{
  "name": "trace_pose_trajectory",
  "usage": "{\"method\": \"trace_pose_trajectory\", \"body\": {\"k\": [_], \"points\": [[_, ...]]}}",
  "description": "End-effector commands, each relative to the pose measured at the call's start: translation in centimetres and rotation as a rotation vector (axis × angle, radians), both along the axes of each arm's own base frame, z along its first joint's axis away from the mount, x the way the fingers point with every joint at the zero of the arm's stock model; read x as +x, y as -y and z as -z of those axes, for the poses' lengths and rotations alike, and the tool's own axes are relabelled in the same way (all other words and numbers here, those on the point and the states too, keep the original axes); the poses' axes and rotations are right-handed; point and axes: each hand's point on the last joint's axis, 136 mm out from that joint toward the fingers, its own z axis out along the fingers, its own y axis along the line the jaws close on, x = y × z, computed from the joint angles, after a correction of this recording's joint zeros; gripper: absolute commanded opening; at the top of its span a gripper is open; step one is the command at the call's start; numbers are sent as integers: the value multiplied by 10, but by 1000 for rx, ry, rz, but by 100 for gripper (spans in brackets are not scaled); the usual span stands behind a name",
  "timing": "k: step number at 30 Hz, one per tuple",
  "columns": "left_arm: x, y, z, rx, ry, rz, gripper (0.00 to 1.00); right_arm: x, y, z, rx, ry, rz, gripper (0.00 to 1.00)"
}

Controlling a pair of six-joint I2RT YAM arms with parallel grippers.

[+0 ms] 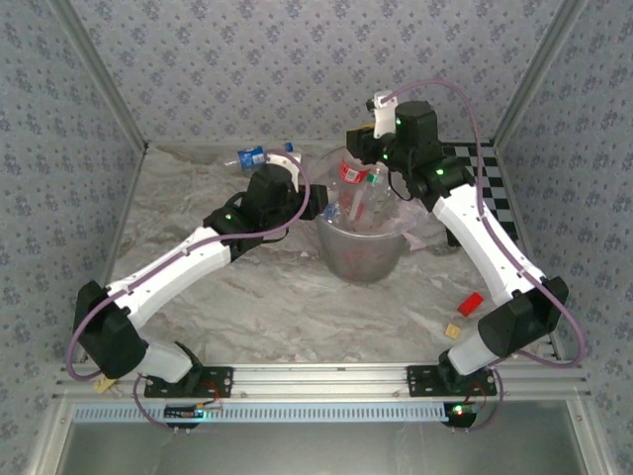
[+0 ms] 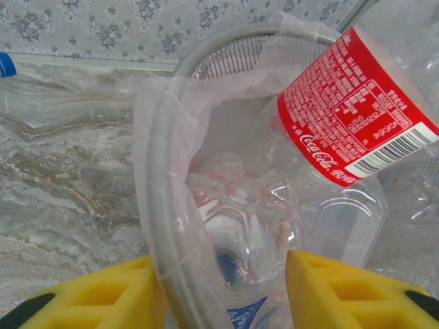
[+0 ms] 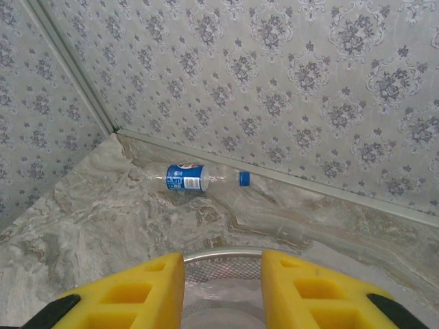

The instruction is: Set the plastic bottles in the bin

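Bottles (image 1: 358, 188) already crowd the bin (image 1: 361, 259) on the desk (image 1: 247, 307), so most looks done, one blue-labelled bottle (image 3: 199, 177) waits by the far wall (image 3: 274, 82), the left hand (image 2: 219, 267) straddles the bin's rim, its grasp impossible to tell, and the right hand (image 3: 223, 264) hangs clenched above the bin.

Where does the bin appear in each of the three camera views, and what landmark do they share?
Top external: the bin stands at the picture's centre.
Left wrist: the bin's rim curves up from bottom centre to the top.
Right wrist: the bin's rim peeks in at bottom centre.
Shared landmark: the wallpapered back wall behind it.
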Motion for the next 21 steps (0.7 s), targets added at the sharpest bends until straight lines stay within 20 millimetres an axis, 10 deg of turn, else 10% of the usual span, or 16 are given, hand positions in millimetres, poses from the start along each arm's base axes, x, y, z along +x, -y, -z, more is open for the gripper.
{"method": "trace_pose_trajectory", "body": {"k": [1, 11, 21], "points": [[-1, -5, 25, 85, -58, -5, 47, -42, 5, 96, -190, -384, -26, 0], [-1, -1, 27, 81, -63, 13, 47, -59, 40, -97, -61, 104, 69, 0], [1, 1, 30, 92, -68, 15, 47, -87, 112, -126, -80, 198, 248, 0]]}}
